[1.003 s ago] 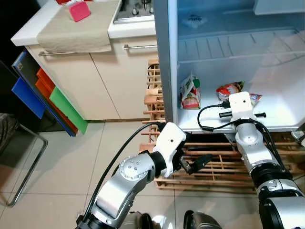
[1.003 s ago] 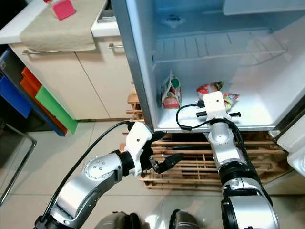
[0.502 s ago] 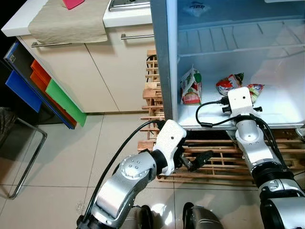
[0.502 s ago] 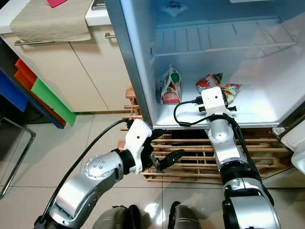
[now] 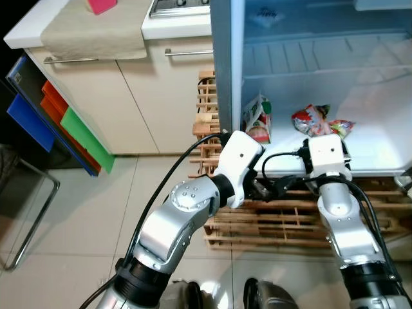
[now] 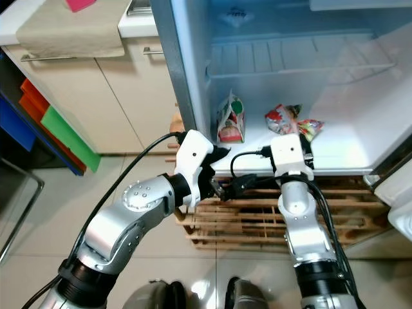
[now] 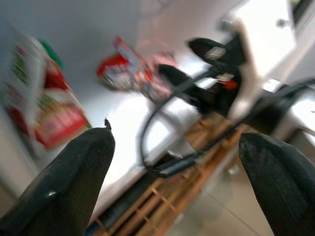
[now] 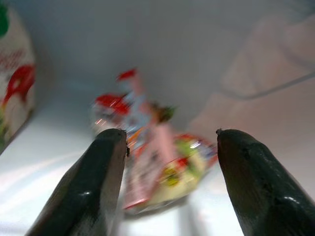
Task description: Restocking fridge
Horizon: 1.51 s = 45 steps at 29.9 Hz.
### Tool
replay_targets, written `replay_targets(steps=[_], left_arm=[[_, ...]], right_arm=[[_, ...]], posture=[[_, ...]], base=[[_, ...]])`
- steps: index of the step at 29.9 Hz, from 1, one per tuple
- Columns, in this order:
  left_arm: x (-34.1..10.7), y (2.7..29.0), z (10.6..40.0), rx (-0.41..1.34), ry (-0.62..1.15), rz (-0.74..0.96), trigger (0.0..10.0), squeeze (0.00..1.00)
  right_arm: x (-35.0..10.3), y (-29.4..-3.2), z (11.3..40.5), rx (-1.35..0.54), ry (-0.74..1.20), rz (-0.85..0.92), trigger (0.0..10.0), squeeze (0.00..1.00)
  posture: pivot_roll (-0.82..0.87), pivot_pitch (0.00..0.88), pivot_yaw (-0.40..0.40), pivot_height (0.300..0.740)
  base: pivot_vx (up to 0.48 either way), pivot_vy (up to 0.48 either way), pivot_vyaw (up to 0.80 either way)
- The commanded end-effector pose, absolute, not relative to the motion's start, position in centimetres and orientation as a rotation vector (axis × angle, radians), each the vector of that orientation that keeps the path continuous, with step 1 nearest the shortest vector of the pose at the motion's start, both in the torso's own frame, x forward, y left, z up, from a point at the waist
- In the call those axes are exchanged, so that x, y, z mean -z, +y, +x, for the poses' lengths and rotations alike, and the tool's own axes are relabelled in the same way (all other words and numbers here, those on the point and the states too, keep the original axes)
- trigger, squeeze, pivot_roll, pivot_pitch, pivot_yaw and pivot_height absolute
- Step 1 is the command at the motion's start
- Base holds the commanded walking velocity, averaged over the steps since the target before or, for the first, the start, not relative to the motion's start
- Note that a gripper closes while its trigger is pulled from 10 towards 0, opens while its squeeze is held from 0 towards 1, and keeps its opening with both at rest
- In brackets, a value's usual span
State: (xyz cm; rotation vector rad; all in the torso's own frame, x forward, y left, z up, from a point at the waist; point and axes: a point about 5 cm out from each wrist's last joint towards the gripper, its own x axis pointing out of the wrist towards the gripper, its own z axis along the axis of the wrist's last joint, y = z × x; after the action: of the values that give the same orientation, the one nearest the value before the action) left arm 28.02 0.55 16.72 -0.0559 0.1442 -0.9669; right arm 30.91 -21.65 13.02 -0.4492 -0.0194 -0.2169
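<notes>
The fridge stands open, and on its bottom shelf (image 5: 380, 154) are a white, red and green carton (image 5: 259, 119) and some red and green snack packets (image 5: 320, 121). My right gripper (image 8: 172, 137) is open at the shelf's front edge and points at the snack packets (image 8: 152, 157), with nothing between its fingers. The carton (image 8: 15, 83) stands off to one side of it. My left gripper (image 5: 277, 187) is open too, held just below the shelf's front lip beside my right wrist (image 7: 256, 64). It is empty and points sideways toward my right gripper.
A wooden pallet (image 5: 283, 225) lies under the fridge. A wire rack (image 5: 315, 55) sits above the bottom shelf. On the left are cream cabinets (image 5: 167, 103), a counter with a beige cloth (image 5: 96, 32), coloured boards (image 5: 58, 122) and a chair frame (image 5: 26, 193) on the tiled floor.
My left gripper has risen from in front of the pallet to the fridge shelf's front lip. My right wrist has drawn back a little from the packets.
</notes>
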Motion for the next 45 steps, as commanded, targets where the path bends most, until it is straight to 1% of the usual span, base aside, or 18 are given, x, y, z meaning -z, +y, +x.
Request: replay_targets(steps=[1, 4, 7, 8, 9, 10, 13, 15, 16, 17, 19, 21, 24, 28, 33, 45], left_arm=[[-16.8, 1.1, 29.1, 0.930, 0.137, -0.061, 10.0, 0.00], [-16.6, 2.4, 30.0, 0.888, 0.137, -0.091, 10.0, 0.00], [-16.5, 4.1, 30.1, 0.866, 0.121, -0.109, 10.0, 0.00], [-16.2, 5.7, 30.1, 0.804, 0.112, -0.109, 10.0, 0.00], [-15.9, 6.8, 30.0, 0.760, 0.106, -0.107, 10.0, 0.00], [-15.8, 7.9, 30.0, 0.710, 0.096, -0.110, 10.0, 0.00], [-15.8, 11.4, 30.0, 0.523, 0.051, -0.147, 10.0, 0.00], [-15.2, 13.1, 29.9, 0.390, 0.049, -0.137, 10.0, 0.00], [-14.9, 13.6, 29.9, 0.339, 0.049, -0.123, 10.0, 0.00], [-14.9, 13.6, 29.9, 0.339, 0.049, -0.123, 10.0, 0.00], [-14.5, 13.9, 30.0, 0.269, 0.052, -0.083, 10.0, 0.00], [-14.6, 13.7, 30.4, 0.232, 0.015, -0.020, 10.0, 0.00], [-15.0, 13.9, 30.5, 0.221, -0.028, 0.019, 10.0, 0.00], [-14.8, 13.1, 30.7, 0.243, -0.027, 0.015, 10.0, 0.00], [-15.0, 12.9, 31.4, 0.238, -0.037, 0.015, 10.0, 0.00], [-14.6, 12.5, 31.6, 0.249, -0.048, 0.011, 10.0, 0.00]], right_arm=[[-14.0, -21.2, 30.7, 0.192, -0.059, -0.407, 10.0, 1.00], [-14.8, -20.7, 30.1, 0.177, -0.109, -0.391, 10.0, 1.00], [-14.9, -20.3, 28.9, 0.184, -0.123, -0.348, 10.0, 1.00], [-14.5, -20.1, 27.9, 0.184, -0.124, -0.325, 10.0, 0.62], [-14.3, -20.1, 27.2, 0.184, -0.124, -0.310, 10.0, 0.62], [-13.9, -20.2, 26.6, 0.188, -0.116, -0.300, 10.0, 0.00], [-12.2, -21.3, 25.0, 0.221, -0.046, -0.211, 10.0, 0.00], [-11.5, -21.8, 24.7, 0.217, -0.010, -0.130, 10.0, 0.00], [-11.4, -21.9, 24.9, 0.209, -0.002, -0.081, 10.0, 0.00], [-11.4, -21.9, 24.9, 0.209, -0.002, -0.081, 10.0, 0.00], [-11.4, -22.5, 25.5, 0.214, 0.002, 0.002, 10.0, 0.00], [-11.7, -23.0, 26.6, 0.213, -0.010, 0.027, 10.0, 0.00], [-12.2, -22.7, 27.1, 0.191, -0.036, 0.002, 10.0, 0.00], [-11.8, -21.8, 27.3, 0.147, -0.042, -0.066, 10.0, 0.00], [-11.7, -21.6, 27.8, 0.154, -0.038, -0.043, 10.0, 0.00], [-10.9, -21.4, 27.7, 0.138, -0.015, -0.070, 10.0, 0.00]], posture=[[-0.10, 0.000, 0.078, 0.740], [-0.11, 0.000, 0.082, 0.740], [-0.12, 0.000, 0.093, 0.740], [-0.12, 0.000, 0.100, 0.740], [-0.12, 0.000, 0.100, 0.740], [-0.10, 0.000, 0.093, 0.740], [-0.07, 0.000, 0.064, 0.740], [-0.06, 0.000, 0.051, 0.740], [-0.05, 0.000, 0.043, 0.740], [-0.05, 0.000, 0.043, 0.740], [-0.05, 0.000, 0.040, 0.740], [-0.05, 0.000, 0.036, 0.740], [-0.05, 0.000, 0.041, 0.740], [-0.06, 0.000, 0.057, 0.740], [-0.07, 0.000, 0.070, 0.740], [-0.08, 0.000, 0.071, 0.740]], base=[[0.000, 0.000, 0.00], [0.000, 0.000, 0.00], [0.000, 0.000, 0.00], [0.000, 0.000, 0.00], [0.000, 0.000, 0.00], [0.000, 0.000, 0.00], [0.000, 0.000, 0.00], [0.000, 0.000, 0.00], [0.000, 0.000, 0.00], [0.000, 0.000, 0.00], [0.000, 0.000, 0.00], [0.000, 0.000, 0.00], [0.000, 0.000, 0.00], [0.000, 0.000, 0.00], [-0.212, 0.000, 0.00], [-0.290, 0.000, 0.00]])
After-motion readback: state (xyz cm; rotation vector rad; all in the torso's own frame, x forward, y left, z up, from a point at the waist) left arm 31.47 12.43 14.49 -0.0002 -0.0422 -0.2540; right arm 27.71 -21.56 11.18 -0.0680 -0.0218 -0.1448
